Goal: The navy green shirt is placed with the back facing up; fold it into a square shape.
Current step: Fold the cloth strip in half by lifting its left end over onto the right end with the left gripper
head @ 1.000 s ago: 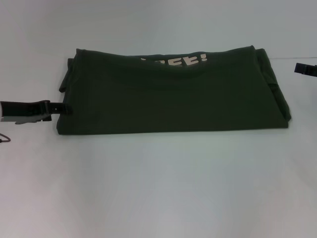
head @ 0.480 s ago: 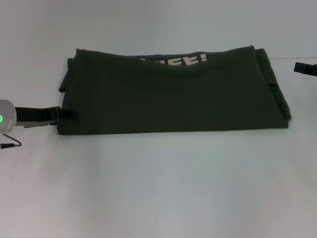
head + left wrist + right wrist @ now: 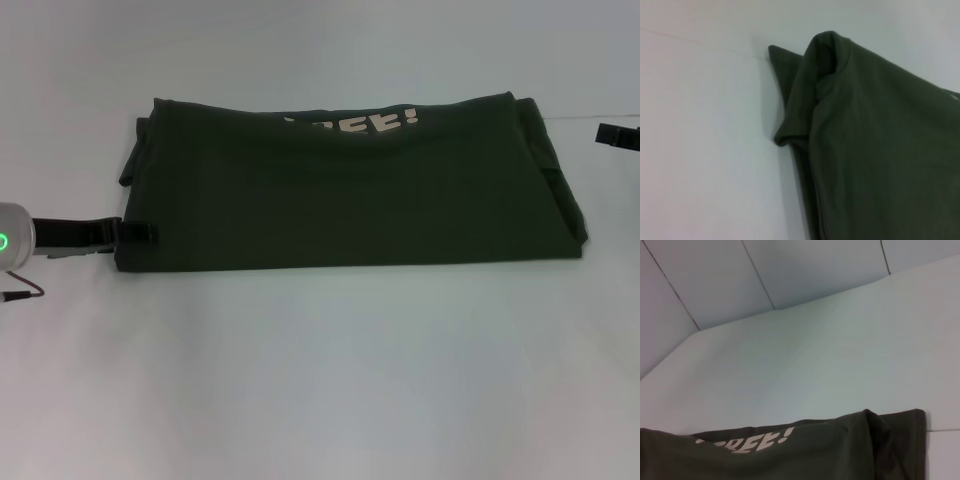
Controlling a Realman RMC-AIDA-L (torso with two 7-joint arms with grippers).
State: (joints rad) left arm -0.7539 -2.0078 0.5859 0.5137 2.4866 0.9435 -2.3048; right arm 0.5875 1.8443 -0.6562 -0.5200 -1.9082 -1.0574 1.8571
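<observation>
The shirt point(image 3: 350, 185) lies on the table point(image 3: 320, 380) as a wide folded band, cream lettering showing along its far edge. The left gripper point(image 3: 138, 231) sits at its left end, near corner; whether it grips cloth, I cannot tell. The right gripper point(image 3: 618, 136) waits just beyond the far right corner. The final crosswise fold seems in hand: next, carry the left end over to the right.

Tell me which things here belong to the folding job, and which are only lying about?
Belonging to the job:
- navy green shirt, folded into a long band
- left claw, at the shirt's left end
- right claw, off the shirt's right end

Only lying about:
- nothing; there is just the white table
</observation>
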